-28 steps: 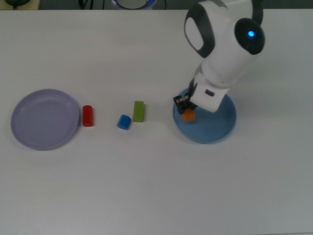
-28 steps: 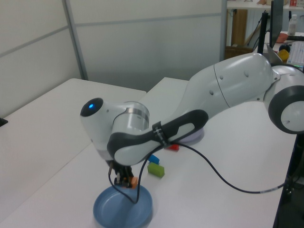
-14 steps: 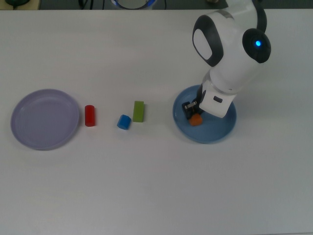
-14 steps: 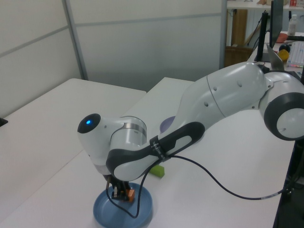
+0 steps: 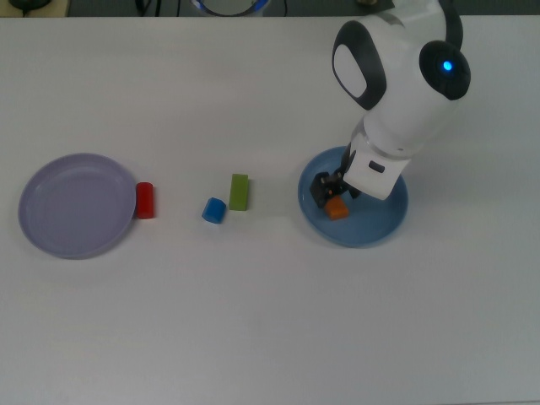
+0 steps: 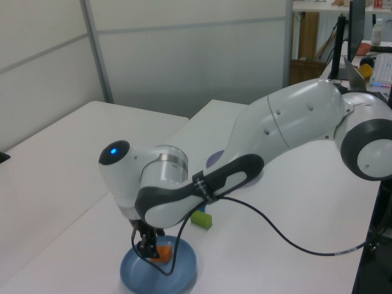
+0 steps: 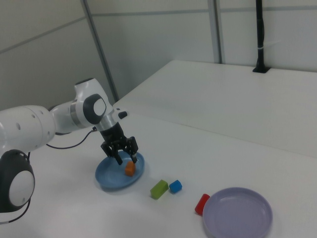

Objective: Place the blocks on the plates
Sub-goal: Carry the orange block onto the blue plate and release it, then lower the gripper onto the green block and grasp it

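Since a second ago: gripper (image 5: 327, 192) has gone from carrying the orange block (image 5: 337, 208) at the plate's rim to standing over the plate's inside, with the block now lying on the plate; the red cylinder (image 5: 145, 200) also sits closer to the lavender plate (image 5: 51, 232) than it did.
Gripper: jaws spread apart, holding nothing; fingers straddle the space just above and beside the orange block in the right view (image 7: 130, 168), not clamped on it.
Orange block: resting inside the light blue plate (image 5: 375, 232), toward the top view's left part of the dish.
Light blue plate: on the tabletop (image 5: 253, 321), toward the top view's right edge.
Green bar (image 5: 240, 191): on the bare tabletop, near the middle, between the two plates.
Blue piece (image 5: 213, 210): just beside the green bar, on the top view's left of it.
Red cylinder: touching or just short of the lavender plate's rim, still on the tabletop.
Lavender plate: near the top view's left edge, with no block on it.
Step in hand: release of the first block, seemingly done.
Next move: lift clear of the plate without nudging the orange block, then travel toward the green bar and close on its narrow sides.
Count: four blocks, one plated, three left; two plates.
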You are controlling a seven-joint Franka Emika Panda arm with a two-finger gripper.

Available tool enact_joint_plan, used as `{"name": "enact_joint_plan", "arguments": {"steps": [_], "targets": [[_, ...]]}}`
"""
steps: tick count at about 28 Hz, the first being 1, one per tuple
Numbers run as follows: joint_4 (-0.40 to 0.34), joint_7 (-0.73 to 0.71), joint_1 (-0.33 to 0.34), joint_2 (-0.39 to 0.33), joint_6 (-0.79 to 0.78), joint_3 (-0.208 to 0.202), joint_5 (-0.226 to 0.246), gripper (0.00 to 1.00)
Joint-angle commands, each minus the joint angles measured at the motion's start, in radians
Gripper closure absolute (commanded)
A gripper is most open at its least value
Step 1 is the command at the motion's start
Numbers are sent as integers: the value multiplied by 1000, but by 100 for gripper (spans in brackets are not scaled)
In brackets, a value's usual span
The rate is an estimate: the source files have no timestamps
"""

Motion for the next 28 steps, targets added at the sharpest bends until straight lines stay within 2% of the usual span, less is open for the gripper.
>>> {"name": "enact_joint_plan", "arguments": {"steps": [1, 7, 12, 24, 28], "targets": [[-20, 8, -19, -84, -120, -27, 51, 0], [-30, -18, -79, -83, -169, -48, 37, 0], [-46, -36, -83, -63, -169, -85, 26, 0], [-61, -39, -106, -11, -167, -90, -33, 0], [-61, -39, -114, 9, -167, -90, -70, 0]]}}
